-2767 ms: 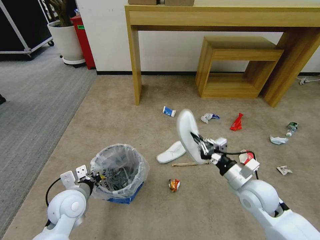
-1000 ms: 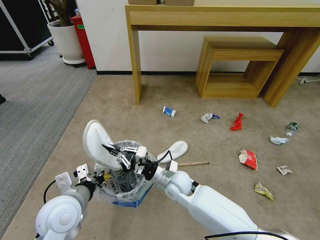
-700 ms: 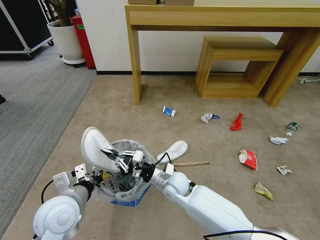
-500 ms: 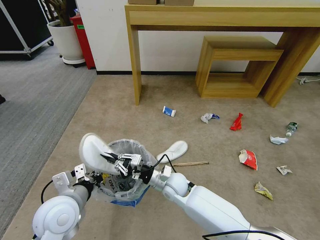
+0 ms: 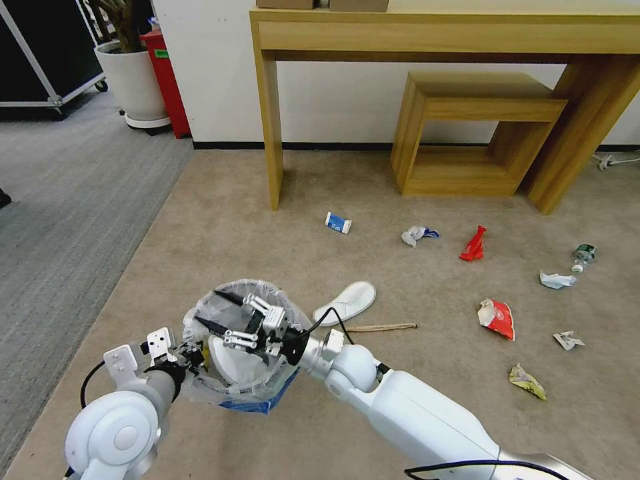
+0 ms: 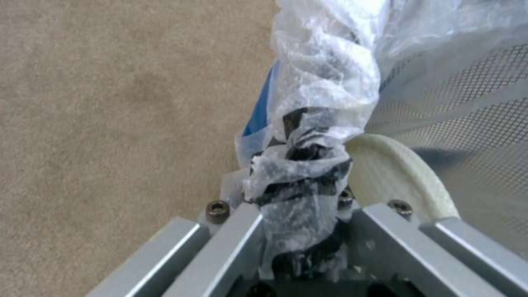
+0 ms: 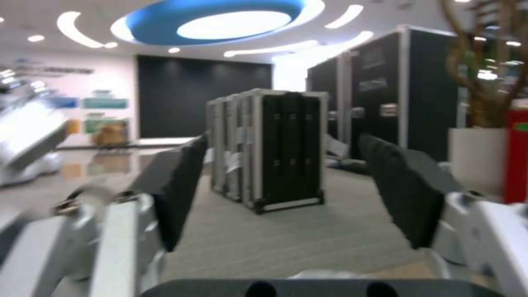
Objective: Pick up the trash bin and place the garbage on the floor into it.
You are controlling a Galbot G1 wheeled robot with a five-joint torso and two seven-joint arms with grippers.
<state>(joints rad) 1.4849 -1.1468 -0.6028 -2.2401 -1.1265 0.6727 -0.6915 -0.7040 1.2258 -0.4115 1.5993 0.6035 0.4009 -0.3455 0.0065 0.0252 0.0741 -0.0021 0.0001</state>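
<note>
Right gripper [image 5: 215, 310] is hovering over the mouth of the trash bin [image 5: 257, 393], and I've got its black fingers [image 5: 227, 297] spread wide apart with nothing between them. Through the right wrist camera I see both fingers [image 7: 179, 189] framing open air and the room beyond. Directly below that gripper, a white slipper [image 5: 233, 360] sits down inside the bin's plastic liner [image 5: 267, 297].

On my other side, the left gripper [image 5: 177, 353] is clamped on the near rim of the bin; in the left wrist view the bunched clear liner [image 6: 308, 165] is pinched between its metal fingers [image 6: 231, 231], with the slipper's [image 6: 390, 177] pale sole just beyond them inside the mesh wall.

Past the right gripper, further out on the carpet, lies the second white slipper [image 5: 345, 303], with a wooden stick [image 5: 380, 327] just beside it. Well beyond, scattered apart: a red wrapper [image 5: 497, 318], a twisted red wrapper [image 5: 473, 244], crumpled paper [image 5: 555, 280], and a small bottle [image 5: 584, 254].
</note>
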